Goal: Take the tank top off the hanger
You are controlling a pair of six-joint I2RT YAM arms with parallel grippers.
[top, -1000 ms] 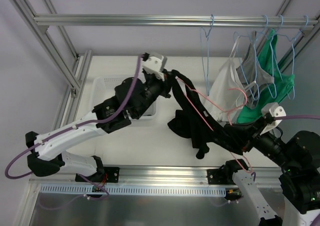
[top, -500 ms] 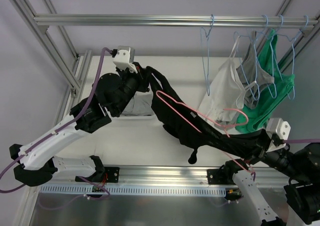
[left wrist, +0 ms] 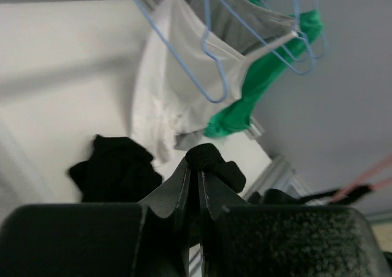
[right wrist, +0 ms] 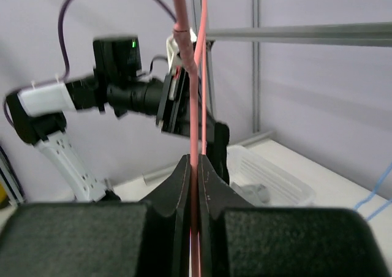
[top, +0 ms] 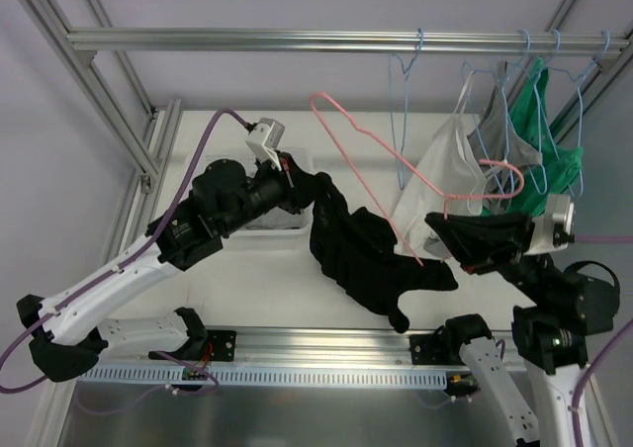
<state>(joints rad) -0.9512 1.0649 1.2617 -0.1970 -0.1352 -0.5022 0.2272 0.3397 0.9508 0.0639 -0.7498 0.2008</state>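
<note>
The left arm (top: 119, 279) is extended up and rightward from its base, with the left gripper (top: 297, 175) pinched shut on the black tank top (top: 346, 249). The right arm (top: 554, 289) is folded leftward, with the right gripper (top: 440, 231) clamped around the pink hanger (right wrist: 186, 56).

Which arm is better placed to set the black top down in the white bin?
Left. The left gripper is shut on the black tank top, right beside the white bin; the right gripper is pinching the pink hanger.
</note>
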